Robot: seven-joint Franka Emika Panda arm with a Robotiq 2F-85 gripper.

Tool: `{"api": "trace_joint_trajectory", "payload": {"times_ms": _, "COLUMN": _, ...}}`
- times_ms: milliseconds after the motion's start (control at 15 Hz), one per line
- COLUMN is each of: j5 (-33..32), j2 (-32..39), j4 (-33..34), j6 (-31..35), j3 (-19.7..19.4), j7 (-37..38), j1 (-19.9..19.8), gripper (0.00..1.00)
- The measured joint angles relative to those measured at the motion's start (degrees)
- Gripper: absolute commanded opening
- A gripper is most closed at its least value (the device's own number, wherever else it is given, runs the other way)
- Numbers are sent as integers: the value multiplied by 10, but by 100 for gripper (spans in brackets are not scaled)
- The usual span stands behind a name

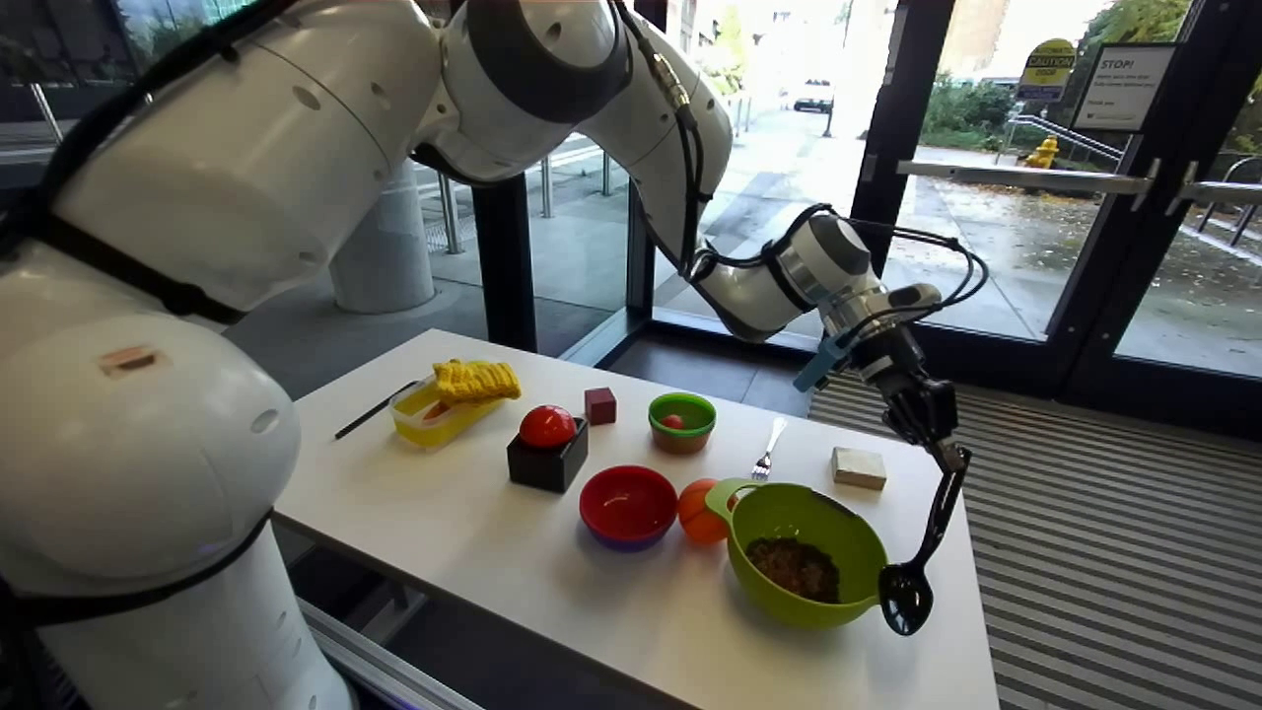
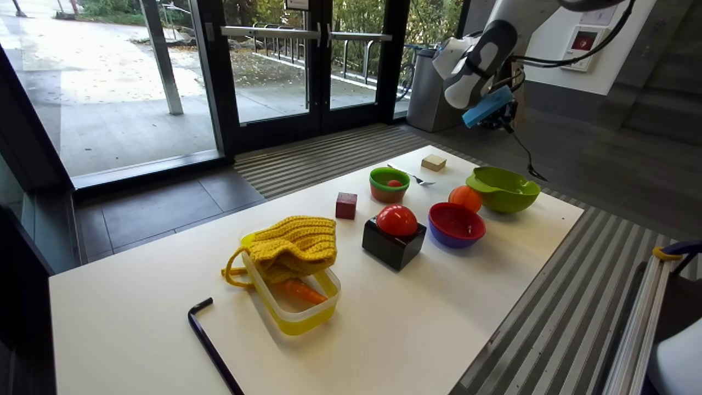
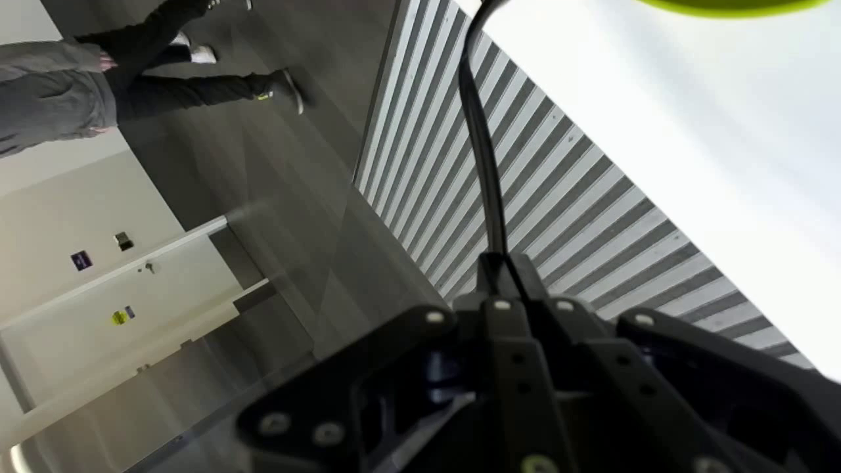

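Note:
My gripper [image 1: 951, 456] is shut on the handle of a black spoon [image 1: 905, 599], which hangs head down. The gripper [image 2: 508, 127] and spoon [image 2: 536, 174] are small in an exterior view, where the head appears above and beside a green bowl [image 2: 507, 203]. The green bowl [image 1: 808, 513] holds dark brown bits. The spoon head overlaps its rim in an exterior view; I cannot tell if they touch. In the wrist view the fingertips [image 3: 502, 266] close on the spoon handle [image 3: 485, 154]; the head is out of frame. The bowl's rim [image 3: 729, 9] shows at the top.
An orange ball [image 1: 700, 513] and red-purple bowl [image 1: 628, 505] sit beside the green bowl. A fork [image 1: 768, 454], wooden block [image 1: 859, 468], small green-rimmed bowl [image 1: 680, 434], red-domed black box [image 1: 548, 463], maroon cube [image 2: 346, 206] and yellow container [image 2: 307, 325] are on the white table.

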Motion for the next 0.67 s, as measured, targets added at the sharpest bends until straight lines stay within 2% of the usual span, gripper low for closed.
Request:
{"api": "trace_joint_trajectory", "payload": {"times_ms": 333, "j5": -46, "j2": -14, "j4": 10, "j6": 1, "j3": 5, "j7": 28, "j1": 30, "gripper": 1}}
{"api": "trace_joint_trajectory", "payload": {"times_ms": 667, "j5": -70, "j2": -45, "j4": -4, "j6": 27, "j3": 38, "j7": 30, "j1": 35, "gripper": 1}}
